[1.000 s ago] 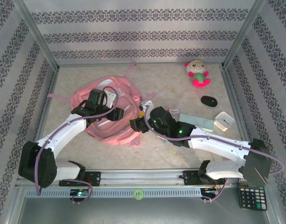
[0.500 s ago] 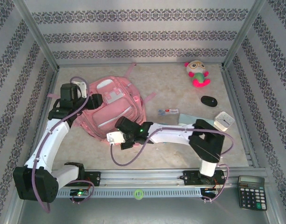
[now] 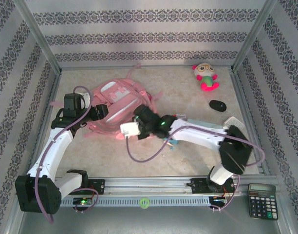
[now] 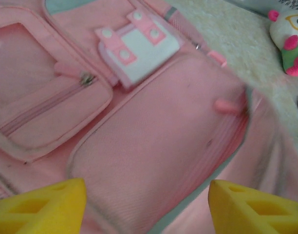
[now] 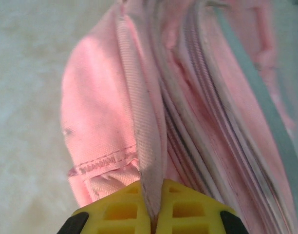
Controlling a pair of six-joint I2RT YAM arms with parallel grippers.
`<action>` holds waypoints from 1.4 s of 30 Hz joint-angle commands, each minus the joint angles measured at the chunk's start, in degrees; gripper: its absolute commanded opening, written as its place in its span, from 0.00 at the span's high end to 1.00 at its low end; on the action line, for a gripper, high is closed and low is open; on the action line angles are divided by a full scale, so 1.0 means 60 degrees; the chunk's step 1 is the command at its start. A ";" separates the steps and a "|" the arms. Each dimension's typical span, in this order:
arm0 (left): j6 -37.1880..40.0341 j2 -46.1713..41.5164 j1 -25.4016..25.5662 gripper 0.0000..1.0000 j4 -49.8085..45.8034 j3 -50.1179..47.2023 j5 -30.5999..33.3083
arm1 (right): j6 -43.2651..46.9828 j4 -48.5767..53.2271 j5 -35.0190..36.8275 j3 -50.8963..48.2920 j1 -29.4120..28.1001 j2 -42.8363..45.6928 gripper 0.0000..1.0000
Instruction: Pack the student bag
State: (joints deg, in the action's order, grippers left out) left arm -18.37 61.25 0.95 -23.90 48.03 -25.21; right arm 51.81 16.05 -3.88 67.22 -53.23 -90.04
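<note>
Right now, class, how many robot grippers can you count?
2. The left gripper hangs open over the front pocket of the student bag; the right gripper is shut on a fabric fold at its edge.

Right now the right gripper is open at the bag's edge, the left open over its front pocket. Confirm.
No: the right wrist view shows the right gripper shut on an edge fold of the student bag. The left gripper is open over its front pocket.

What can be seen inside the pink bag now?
Nothing. Only the outer fabric and pockets of the bag show, and its inside is covered. The right tool is shut on a fabric edge of it.
</note>
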 commanded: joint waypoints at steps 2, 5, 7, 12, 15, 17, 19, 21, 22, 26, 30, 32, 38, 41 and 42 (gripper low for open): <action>-0.0662 -0.0562 -0.0158 0.33 -0.0024 -0.0523 -0.0648 | -0.0471 0.0635 -0.1508 0.0847 0.1128 0.0927 1.00; -0.1184 -0.0858 -0.0173 0.33 0.0380 -0.0972 -0.0917 | -0.0693 0.1219 -0.1958 0.1482 0.1732 0.0955 1.00; -0.1545 -0.1044 -0.0187 0.33 0.0789 -0.1336 -0.1072 | -0.0868 0.1392 -0.2234 0.1813 0.2065 0.0999 1.00; -0.2513 -0.1350 -0.0178 0.34 0.2297 -0.2355 -0.1490 | -0.0902 0.1713 -0.2719 0.2462 0.2653 0.0980 1.00; -0.3375 -0.1471 -0.0173 0.36 0.3737 -0.3324 -0.1642 | -0.0779 0.1920 -0.2797 0.2719 0.2795 0.0850 1.00; -0.3522 -0.1438 -0.0180 0.37 0.4323 -0.3751 -0.1564 | -0.0690 0.1980 -0.2810 0.2820 0.2822 0.0812 1.00; -0.3356 -0.1328 -0.0159 0.37 0.5031 -0.4067 -0.1526 | -0.0631 0.2061 -0.2835 0.2913 0.2837 0.0777 1.00; -0.3237 -0.1122 -0.0158 0.38 0.6049 -0.4395 -0.1380 | -0.0573 0.2230 -0.2964 0.3031 0.2871 0.0783 1.00; -0.3228 -0.1001 -0.0158 0.38 0.6535 -0.4524 -0.1359 | -0.0531 0.2316 -0.3056 0.3107 0.2875 0.0784 1.00; -0.3716 -0.0078 -0.0126 0.37 0.9156 -0.5154 -0.1706 | -0.0370 0.2825 -0.3429 0.3462 0.2953 0.0835 1.00; -0.4705 0.1088 -0.0086 0.35 1.1452 -0.5421 -0.2221 | -0.0264 0.3139 -0.3593 0.3660 0.3027 0.0829 1.00; -0.5051 0.1683 -0.0064 0.35 1.2244 -0.5362 -0.2564 | -0.0186 0.3288 -0.3583 0.3750 0.3044 0.0814 1.00; -0.6304 0.3301 0.0080 0.43 1.5097 -0.5508 -0.3112 | -0.0141 0.3404 -0.3515 0.3855 0.3091 0.0755 1.00; -0.6733 0.4053 0.0250 0.54 1.6267 -0.5500 -0.3305 | -0.0169 0.3418 -0.3406 0.3913 0.3086 0.0708 1.00; -0.6952 0.4335 0.0266 0.61 1.6789 -0.5522 -0.3334 | -0.0180 0.3418 -0.3359 0.3923 0.3093 0.0688 1.00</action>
State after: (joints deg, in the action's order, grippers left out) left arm -55.24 84.40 1.63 62.30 15.46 -42.78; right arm 50.13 39.75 -20.86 87.18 -35.33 -86.61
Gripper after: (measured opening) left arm 0.408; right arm 0.046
